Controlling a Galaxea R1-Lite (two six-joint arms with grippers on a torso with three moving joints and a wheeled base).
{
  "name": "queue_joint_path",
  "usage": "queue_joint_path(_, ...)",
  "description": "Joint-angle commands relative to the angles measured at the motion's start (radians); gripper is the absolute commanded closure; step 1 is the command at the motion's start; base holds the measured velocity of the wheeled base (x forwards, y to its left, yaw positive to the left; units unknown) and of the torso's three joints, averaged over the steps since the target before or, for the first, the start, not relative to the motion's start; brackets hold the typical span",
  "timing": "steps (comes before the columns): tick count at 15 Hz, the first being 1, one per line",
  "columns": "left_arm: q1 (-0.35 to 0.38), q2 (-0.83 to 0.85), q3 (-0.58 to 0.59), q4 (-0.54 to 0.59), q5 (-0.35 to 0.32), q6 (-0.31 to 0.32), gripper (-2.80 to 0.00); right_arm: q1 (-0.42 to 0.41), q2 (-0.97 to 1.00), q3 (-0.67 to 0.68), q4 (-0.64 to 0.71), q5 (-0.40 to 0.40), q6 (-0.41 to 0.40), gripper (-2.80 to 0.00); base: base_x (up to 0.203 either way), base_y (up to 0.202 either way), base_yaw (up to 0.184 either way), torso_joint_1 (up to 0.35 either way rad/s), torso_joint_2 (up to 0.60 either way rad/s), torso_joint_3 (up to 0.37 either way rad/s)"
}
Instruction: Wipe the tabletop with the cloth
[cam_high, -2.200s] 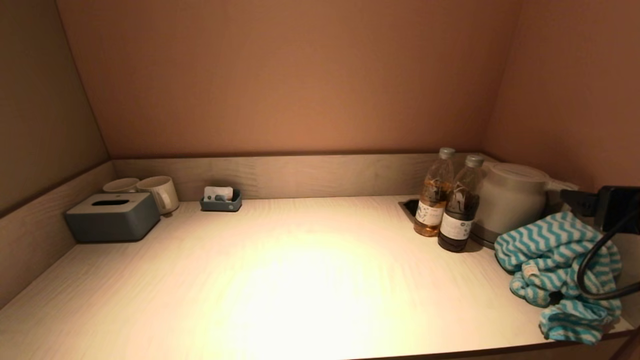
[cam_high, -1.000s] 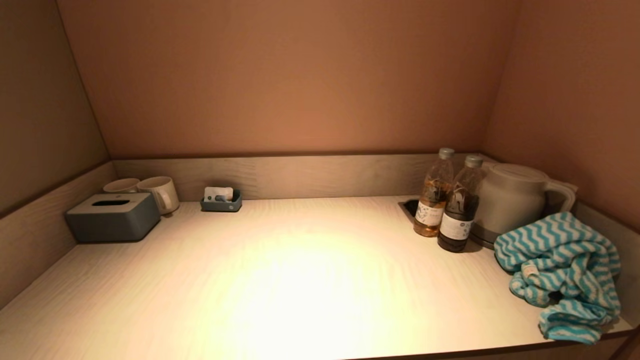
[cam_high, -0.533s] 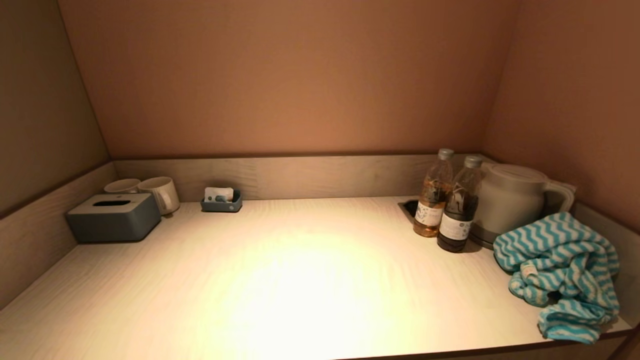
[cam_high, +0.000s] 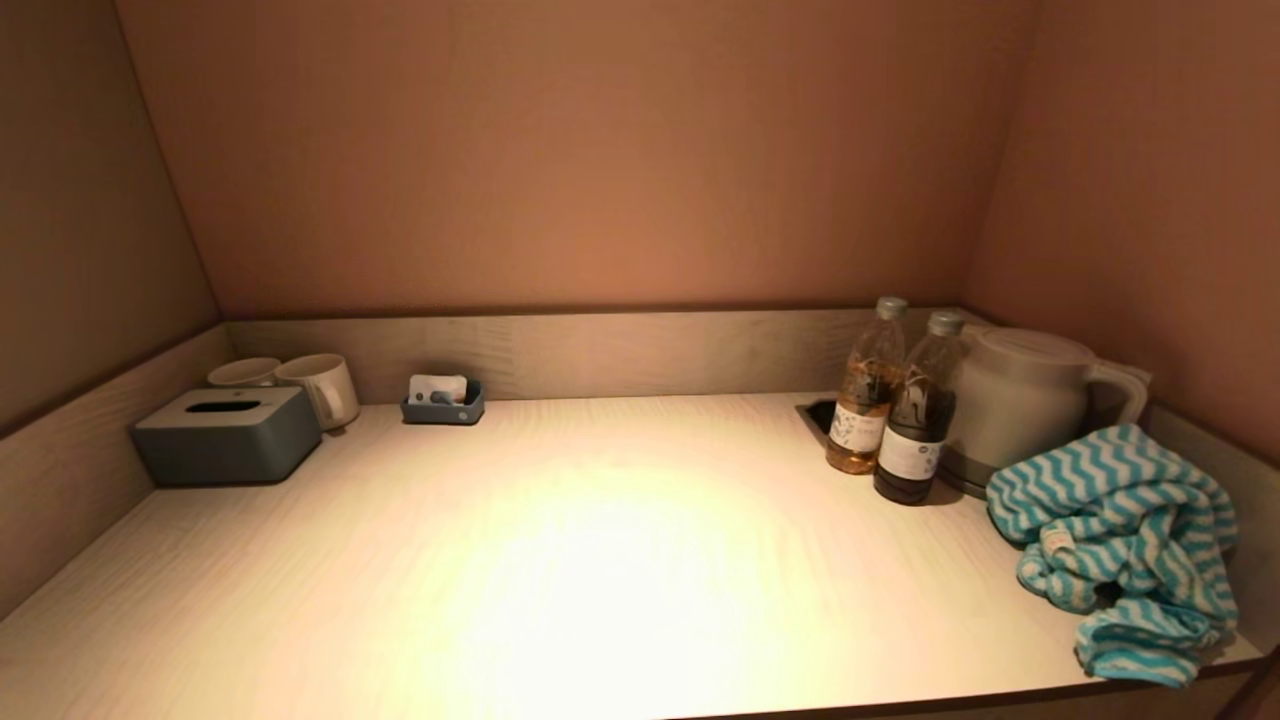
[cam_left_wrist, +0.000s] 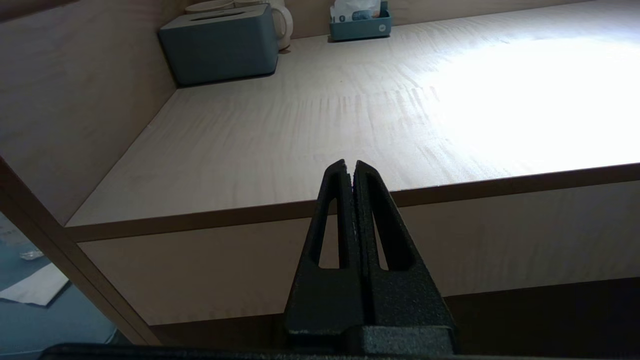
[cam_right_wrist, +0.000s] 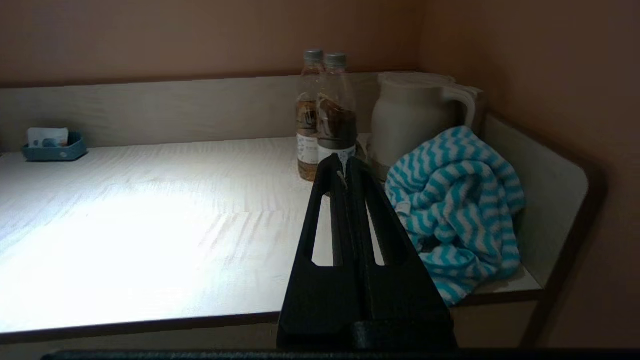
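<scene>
The cloth (cam_high: 1115, 545) lies bunched on the tabletop (cam_high: 560, 560), just in front of the kettle (cam_high: 1020, 400) and against the side rim. My right hand (cam_right_wrist: 344, 162) hangs off the tabletop's front edge, near the cloth, fingers pressed together on nothing. My left hand (cam_left_wrist: 350, 167) is parked before that edge, also pressed together, empty.

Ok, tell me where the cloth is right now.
In the head view the cloth lies bunched at the tabletop's right end, by the front edge, just in front of the kettle and against the side rim.
</scene>
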Motion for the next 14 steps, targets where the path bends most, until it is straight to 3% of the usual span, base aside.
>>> queue_joint_path(1, 0.000, 0.000, 0.000, 0.000, 0.000, 0.001, 0.00, -0.005, -0.060, 0.050, -0.131, -0.072, -0.002, 0.00, 0.000, 0.000, 0.000, 0.000, 0.00, 0.000)
queue_joint_path(4, 0.000, 0.000, 0.000, 0.000, 0.000, 0.001, 0.00, -0.004, -0.080, 0.161, -0.201, -0.072, -0.039, 0.00, 0.000, 0.000, 0.000, 0.000, 0.00, 0.000)
queue_joint_path(6, 0.000, 0.000, 0.000, 0.000, 0.000, 0.001, 0.00, 0.014, -0.134, 0.229, -0.204, -0.072, -0.086, 0.00, 0.000, 0.000, 0.000, 0.000, 0.00, 0.000)
queue_joint_path(14, 0.000, 0.000, 0.002, 0.000, 0.000, 0.001, 0.00, 0.022, -0.268, 0.377, -0.187, -0.044, -0.148, 0.00, 0.000, 0.000, 0.000, 0.000, 0.00, 0.000)
